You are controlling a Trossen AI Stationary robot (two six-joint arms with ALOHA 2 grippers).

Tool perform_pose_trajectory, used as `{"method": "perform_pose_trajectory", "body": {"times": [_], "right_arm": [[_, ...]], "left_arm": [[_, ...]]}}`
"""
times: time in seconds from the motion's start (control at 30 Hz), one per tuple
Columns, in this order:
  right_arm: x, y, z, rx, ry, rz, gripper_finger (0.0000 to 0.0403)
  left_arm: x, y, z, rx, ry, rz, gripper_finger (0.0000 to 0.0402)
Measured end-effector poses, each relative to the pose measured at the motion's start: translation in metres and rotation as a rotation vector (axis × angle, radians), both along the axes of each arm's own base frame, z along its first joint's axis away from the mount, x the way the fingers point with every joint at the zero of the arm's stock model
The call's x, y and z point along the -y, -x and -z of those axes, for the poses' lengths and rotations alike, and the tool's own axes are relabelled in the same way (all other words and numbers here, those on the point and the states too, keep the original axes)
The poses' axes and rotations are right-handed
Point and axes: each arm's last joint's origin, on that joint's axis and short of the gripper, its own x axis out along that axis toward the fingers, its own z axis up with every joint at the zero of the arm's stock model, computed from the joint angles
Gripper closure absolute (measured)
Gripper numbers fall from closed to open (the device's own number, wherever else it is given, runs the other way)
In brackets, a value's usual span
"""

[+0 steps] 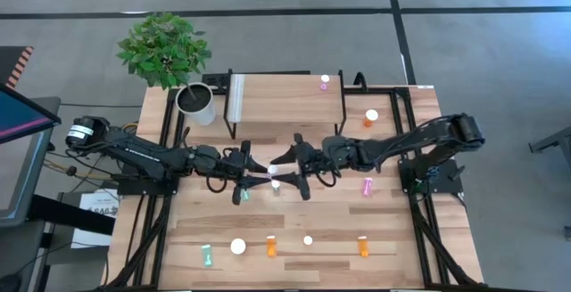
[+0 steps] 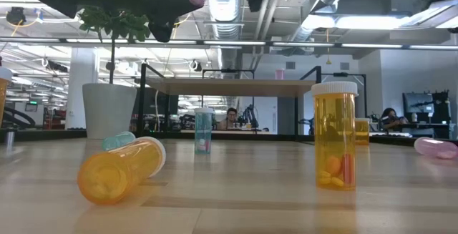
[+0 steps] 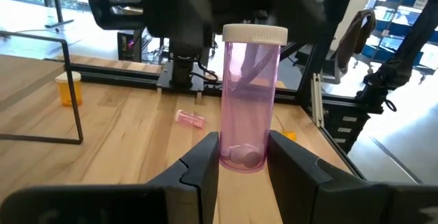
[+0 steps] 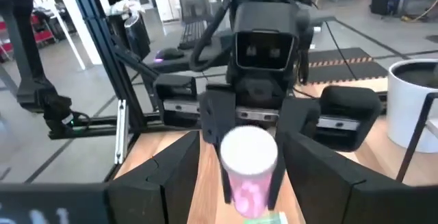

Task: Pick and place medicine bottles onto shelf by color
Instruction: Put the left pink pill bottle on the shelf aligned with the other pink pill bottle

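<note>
A translucent pink pill bottle with a white cap (image 3: 250, 97) stands upright between the left gripper's (image 3: 243, 157) dark fingers (image 3: 205, 166), which clamp its base. It is held above the middle of the worktop (image 1: 312, 221). The right gripper (image 4: 238, 157) faces it, its fingers spread wide on either side of the cap, not gripping. The small light-wood shelf on black legs (image 1: 285, 95) stands at the far edge.
</note>
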Motion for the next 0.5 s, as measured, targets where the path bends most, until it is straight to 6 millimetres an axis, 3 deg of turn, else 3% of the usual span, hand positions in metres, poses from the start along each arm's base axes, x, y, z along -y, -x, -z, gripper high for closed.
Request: {"method": "perform_pose_trajectory", "body": {"times": [0.17, 0.5], "right_arm": [[-0.0006, -0.0046, 0.0084, -0.017, -0.002, -0.001, 0.0168], [-0.0005, -0.0039, 0.0046, 0.004, -0.004, -0.001, 0.0168]], "left_arm": [[0.0006, 0.0, -0.0001, 0.001, 0.002, 0.019, 0.0302], [0.0009, 0.0001, 0.0, 0.0, 0.004, 0.027, 0.0302]]}}
